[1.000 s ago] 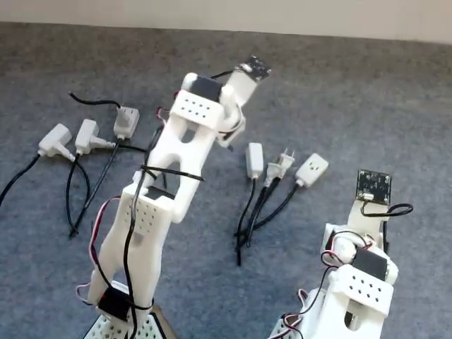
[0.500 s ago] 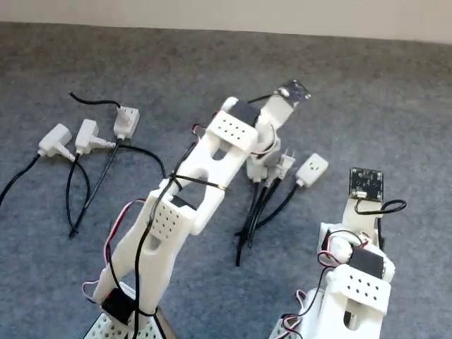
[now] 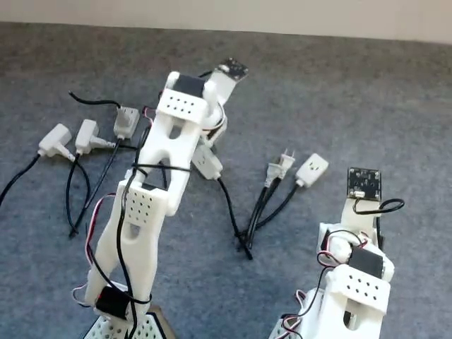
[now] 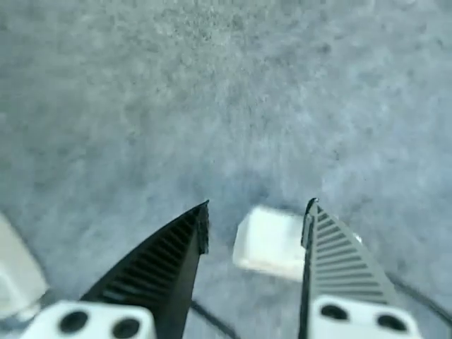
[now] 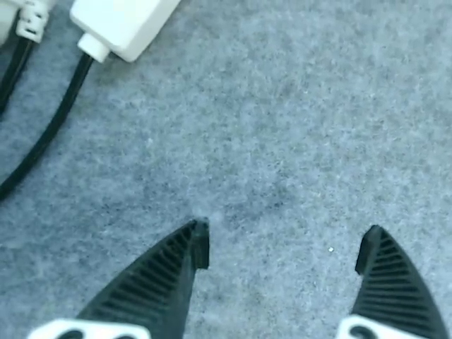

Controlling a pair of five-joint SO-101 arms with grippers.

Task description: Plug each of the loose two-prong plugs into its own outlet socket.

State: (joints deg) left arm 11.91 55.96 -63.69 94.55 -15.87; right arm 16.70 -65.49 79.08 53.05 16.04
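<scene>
My left gripper (image 4: pixel 256 212) sits left of the table's middle, part open around a white outlet socket (image 4: pixel 272 242) that rests against one finger. In the high view this socket (image 3: pixel 207 164) pokes out from under the left arm (image 3: pixel 180 120), and its black cord (image 3: pixel 233 212) trails back to the right. A two-prong plug (image 3: pixel 279 167) and a second white socket (image 3: pixel 311 169) lie right of centre. My right gripper (image 5: pixel 282 244) stands open over bare carpet, with that second socket (image 5: pixel 123 21) just beyond its fingers.
Three more white cord ends (image 3: pixel 86 134) with black cords lie at the left of the grey carpet (image 3: pixel 367 92). The cords of the middle group meet in a bundle (image 3: pixel 247 244) between the two arms. The right arm (image 3: pixel 357 275) stands at the near right.
The left arm swung right onto the middle group, then back left, taking the white socket and its cord along. The right arm barely moved.
</scene>
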